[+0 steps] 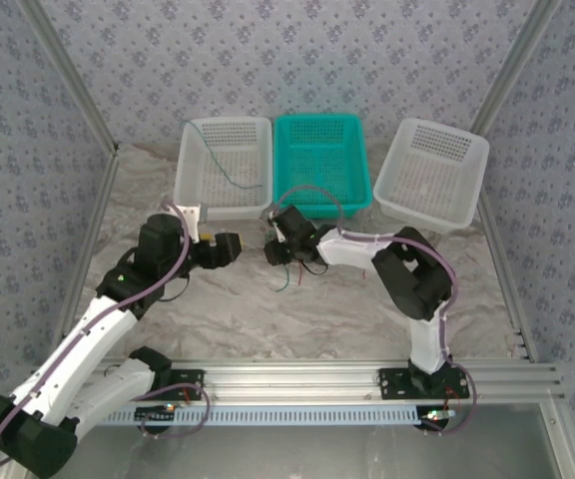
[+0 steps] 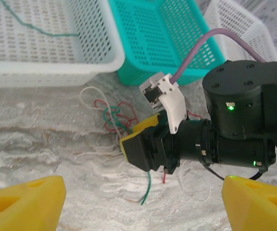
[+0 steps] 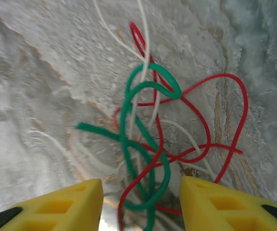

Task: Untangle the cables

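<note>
The cables point(image 1: 289, 267) are a small knot of red, green and whitish wires on the table in front of the teal basket. In the right wrist view a green loop point(image 3: 124, 134) twists round a red wire point(image 3: 244, 110) and a white wire point(image 3: 143, 38). My right gripper point(image 3: 141, 204) points down over the knot, open, with the green and red strands running between its yellow fingers. In the left wrist view the knot point(image 2: 113, 115) lies behind the right gripper's finger point(image 2: 138, 147), and a green end point(image 2: 148, 190) trails toward me. My left gripper point(image 2: 143, 207) hovers open just to the left point(image 1: 236, 244) with nothing in it.
Three baskets stand along the back: a white one point(image 1: 193, 195) with a separate green wire point(image 1: 230, 172) lying in it, a teal one point(image 1: 362, 170), and a tilted white one point(image 1: 427, 215). A metal rail point(image 1: 297, 377) runs along the near edge. A marble pattern covers the table.
</note>
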